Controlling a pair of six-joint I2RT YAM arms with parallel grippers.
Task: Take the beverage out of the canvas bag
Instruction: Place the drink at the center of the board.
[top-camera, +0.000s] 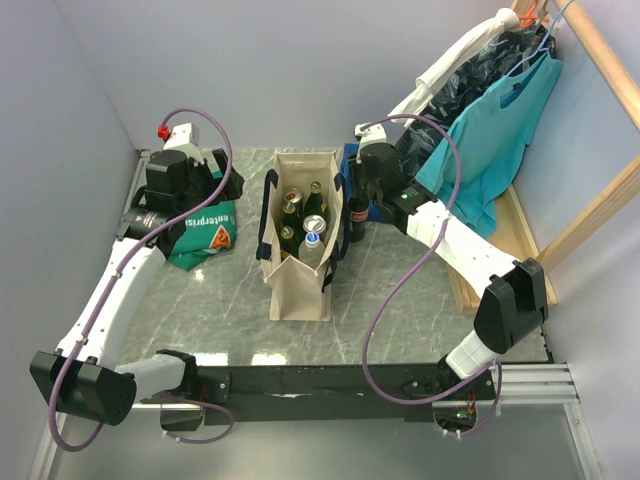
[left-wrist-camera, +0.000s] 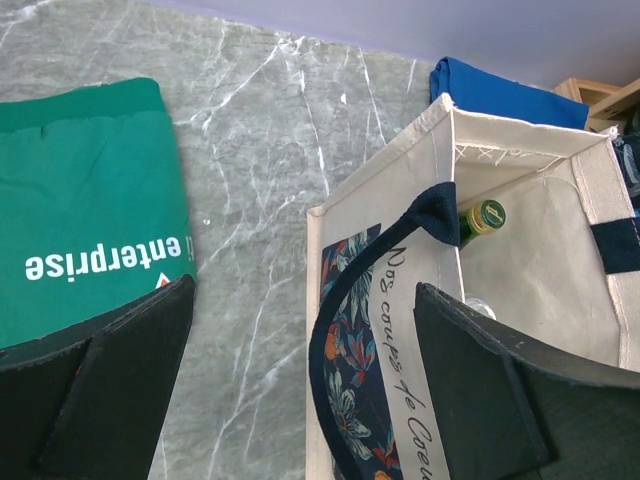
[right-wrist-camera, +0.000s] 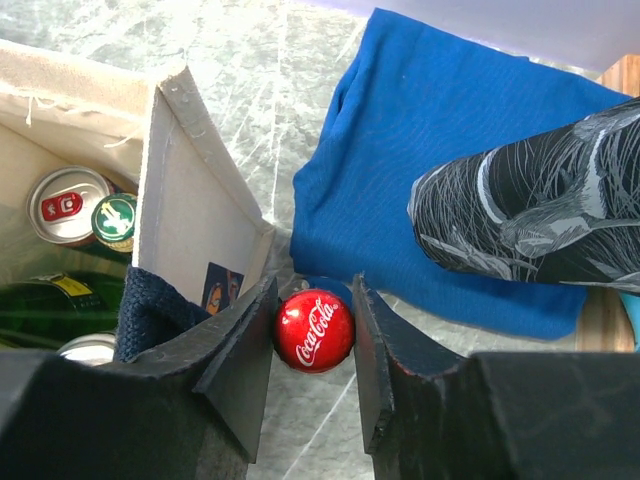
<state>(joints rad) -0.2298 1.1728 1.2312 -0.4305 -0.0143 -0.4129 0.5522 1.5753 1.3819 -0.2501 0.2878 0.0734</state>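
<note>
Now the right tool (right-wrist-camera: 313, 340) gripped the cola bottle (right-wrist-camera: 314, 329) just right of the bag (right-wrist-camera: 190, 180); next it likely had to let go. The left tool (left-wrist-camera: 302, 290) was open.

White "enterprise" runs upside down across the green shirt (left-wrist-camera: 90, 200). The red cap (right-wrist-camera: 314, 330) carries the white Coca-Cola script. Dark cursive down the bag (left-wrist-camera: 390, 200) seems to read "Nos coups de Coeur", its end cut off by the frame.

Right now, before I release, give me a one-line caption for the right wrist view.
Right gripper closed on a red-capped cola bottle beside the bag, blue cloth behind.
</note>
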